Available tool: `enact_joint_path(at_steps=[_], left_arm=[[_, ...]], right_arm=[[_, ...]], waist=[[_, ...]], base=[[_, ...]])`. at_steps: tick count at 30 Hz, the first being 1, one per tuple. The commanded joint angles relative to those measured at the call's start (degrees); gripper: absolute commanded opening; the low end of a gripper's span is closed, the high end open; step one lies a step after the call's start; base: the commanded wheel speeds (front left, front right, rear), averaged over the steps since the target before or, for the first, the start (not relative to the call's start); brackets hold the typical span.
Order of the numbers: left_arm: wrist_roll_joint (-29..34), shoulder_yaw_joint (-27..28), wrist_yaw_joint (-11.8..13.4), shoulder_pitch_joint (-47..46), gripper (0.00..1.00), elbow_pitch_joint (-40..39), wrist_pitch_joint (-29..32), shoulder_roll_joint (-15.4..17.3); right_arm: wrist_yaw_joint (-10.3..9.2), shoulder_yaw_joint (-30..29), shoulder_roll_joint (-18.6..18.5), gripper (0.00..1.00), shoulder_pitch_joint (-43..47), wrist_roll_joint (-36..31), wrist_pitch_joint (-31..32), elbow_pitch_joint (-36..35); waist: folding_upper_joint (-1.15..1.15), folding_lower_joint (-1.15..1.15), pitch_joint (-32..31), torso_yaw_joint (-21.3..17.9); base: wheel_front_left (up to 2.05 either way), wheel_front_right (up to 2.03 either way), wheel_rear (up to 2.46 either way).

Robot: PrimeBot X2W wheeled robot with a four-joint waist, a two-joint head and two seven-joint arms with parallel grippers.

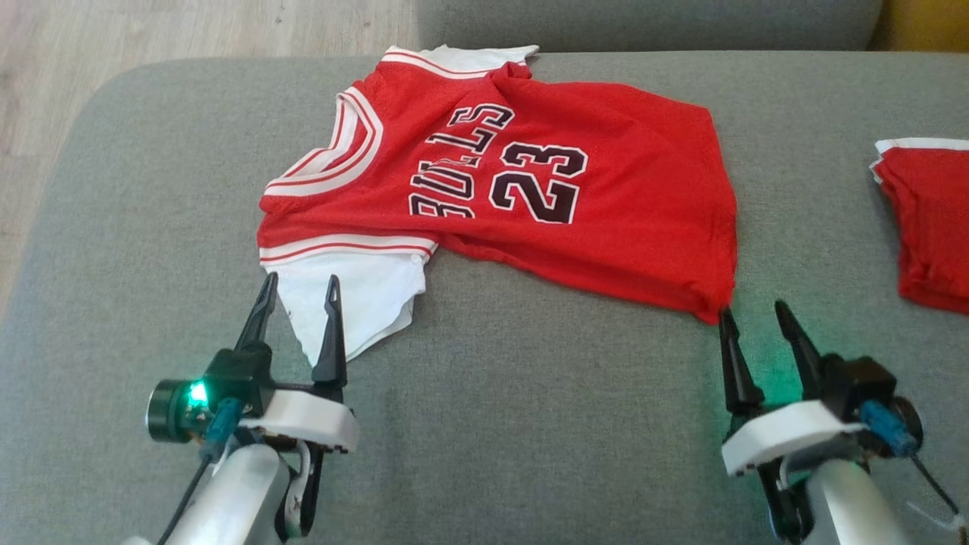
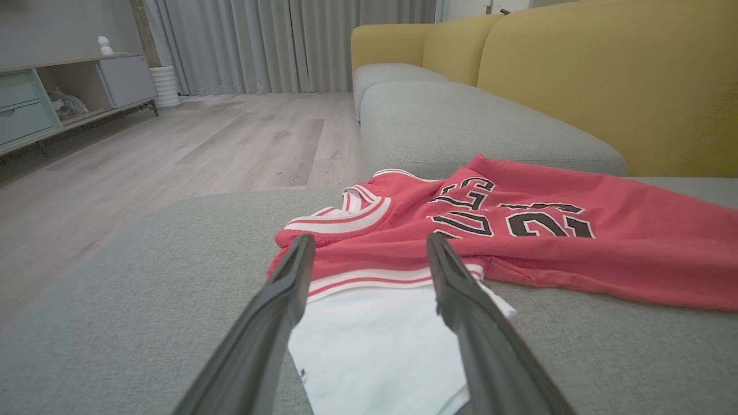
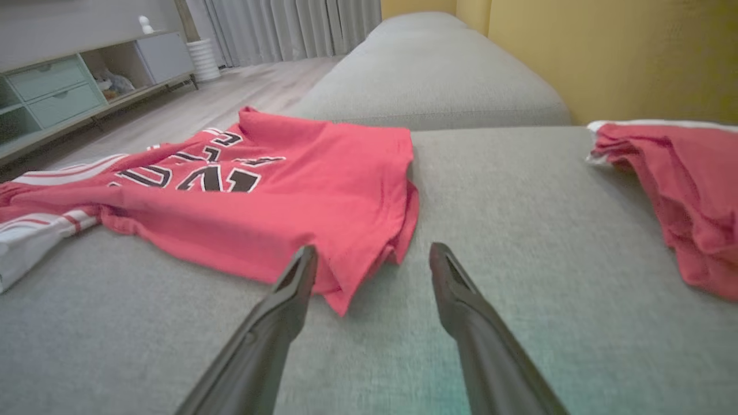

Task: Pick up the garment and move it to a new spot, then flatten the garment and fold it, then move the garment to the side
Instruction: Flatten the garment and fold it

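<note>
The garment [image 1: 530, 182] is a red jersey with "BULLS 23" lettering and white sleeves, spread across the grey sofa cushion [image 1: 530, 424], collar to the left. My left gripper [image 1: 300, 288] stands open over its white near sleeve [image 1: 356, 299], one finger on each side of the sleeve in the left wrist view [image 2: 375, 334]. My right gripper [image 1: 753, 314] is open at the jersey's near right hem corner [image 3: 340, 297], its left fingertip beside that corner. The jersey [image 2: 519, 230] lies mostly flat with a few creases [image 3: 259, 196].
A second red piece of clothing [image 1: 927, 219] lies at the cushion's right edge [image 3: 680, 184]. Wooden floor [image 2: 144, 155] lies beyond the cushion's left end. A yellow sofa back [image 2: 605, 75] rises behind, and a low cabinet [image 3: 63, 92] stands across the room.
</note>
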Motion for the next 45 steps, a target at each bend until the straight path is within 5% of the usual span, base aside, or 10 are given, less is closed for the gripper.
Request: enact_joint_path(at_steps=[1,25,26,27,28,45], left_arm=[[0.5,2.7,-0.3,-0.9,1.00,-1.0,-0.5,0.3],[1.8,3.1,-1.7,-2.9,1.00,1.5,-0.5,-1.0],[1.9,3.1,-1.7,-2.8,1.00,1.7,-0.5,-0.9],[1.8,3.2,-1.7,-2.8,1.00,1.9,-0.5,-0.9],[1.8,3.3,-1.7,-2.7,1.00,2.1,-0.5,-0.9],[-0.5,1.4,-4.1,-2.1,1.00,6.1,2.1,-1.7]], right_arm=[[-0.05,1.0,-0.1,1.00,-0.6,-0.5,-0.4,-0.2],[-0.05,3.6,-0.1,1.00,-8.1,2.7,2.9,10.6],[-0.05,3.8,-0.1,0.82,-8.3,3.0,2.8,11.1],[-0.05,3.9,-0.1,0.49,-8.5,3.2,2.7,11.4],[-0.05,3.9,-0.1,0.00,-8.7,3.3,2.4,11.5],[-0.05,-1.0,-0.1,0.00,-7.3,-0.5,0.5,7.0]], waist=[[0.00,0.00,-0.3,0.1],[0.00,0.00,3.3,3.0],[0.00,0.00,3.3,2.9],[0.00,0.00,3.2,2.8],[0.00,0.00,3.2,2.7],[0.00,0.00,1.5,-0.2]], base=[[0.00,0.00,0.00],[0.00,0.00,0.00],[0.00,0.00,0.00],[0.00,0.00,0.00],[0.00,0.00,0.00],[0.00,0.00,0.00]])
